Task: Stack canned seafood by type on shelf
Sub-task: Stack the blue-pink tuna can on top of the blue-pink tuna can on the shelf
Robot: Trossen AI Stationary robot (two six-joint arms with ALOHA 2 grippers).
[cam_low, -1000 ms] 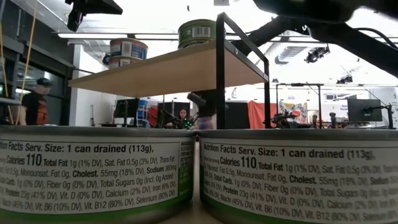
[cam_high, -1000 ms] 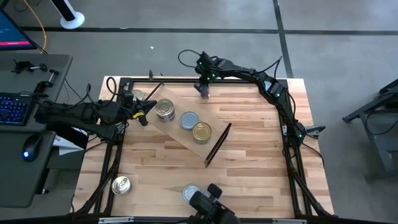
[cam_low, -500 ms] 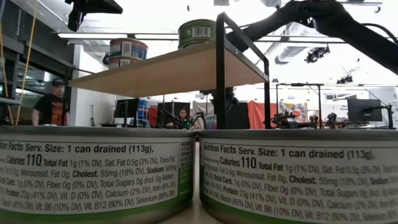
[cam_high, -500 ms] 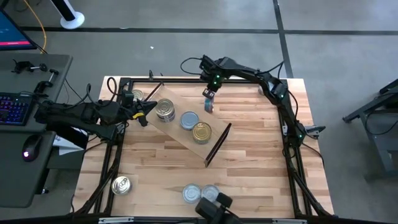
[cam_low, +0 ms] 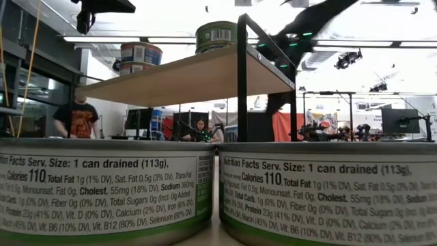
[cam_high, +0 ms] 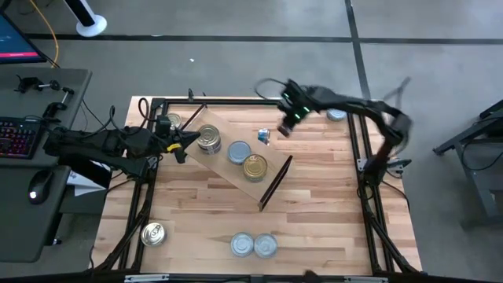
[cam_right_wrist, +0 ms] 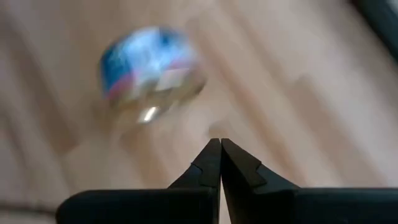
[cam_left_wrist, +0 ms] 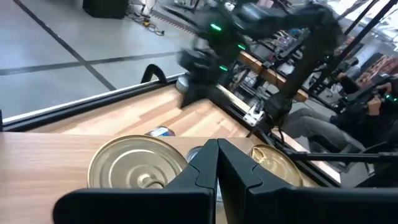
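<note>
A: Where are the tins?

B: Some stand in a row on the shelf (cam_high: 236,161): a silver-topped stack of two, a pale blue tin (cam_high: 239,152) and a gold-topped stack of two. A small blue-labelled tin (cam_high: 262,136) lies on its side on the counter (cam_high: 314,204), just beside the shelf. Two tins (cam_high: 253,245) stand together at the near edge, and one more tin (cam_high: 153,233) at the near left corner.

A: And the end effectors?

B: The right end effector (cam_high: 284,128) hangs near the fallen tin, its fingers pressed together, holding nothing. The left end effector (cam_high: 182,141) waits at the shelf's left end, also closed and empty.
</note>
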